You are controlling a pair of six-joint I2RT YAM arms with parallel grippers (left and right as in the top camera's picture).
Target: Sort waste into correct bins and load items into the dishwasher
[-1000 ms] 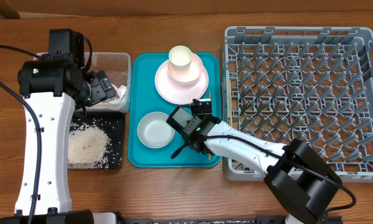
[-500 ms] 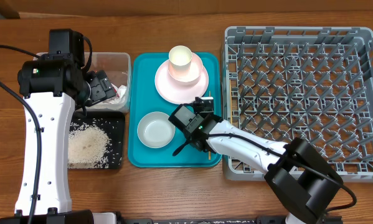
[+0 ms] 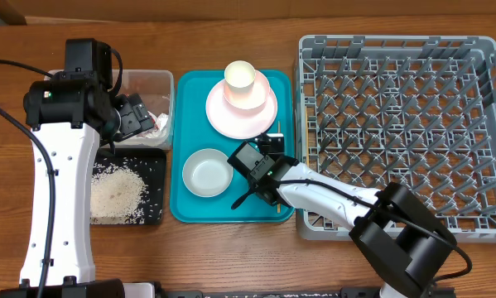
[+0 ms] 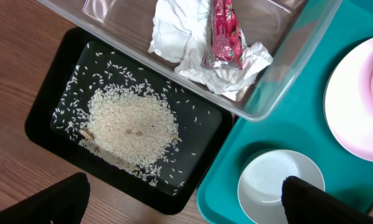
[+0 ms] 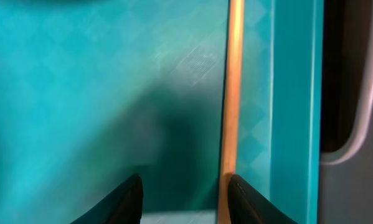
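Pink plate (image 3: 219, 118), one; bowls (image 3: 207, 172), two; left end effector (image 4: 186, 198), right end effector (image 5: 185, 198) gape empty.

We see a teal tray (image 3: 190, 91), pale-pink plate (image 3: 231, 122), white rice (image 3: 115, 192) on a black tray (image 3: 154, 207), grey lattice rack (image 3: 397, 40), red wrapper (image 4: 223, 31).

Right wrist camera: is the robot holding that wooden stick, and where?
Nothing is held. The right fingers stand open, and the chopstick lies on the teal tray beside one finger.
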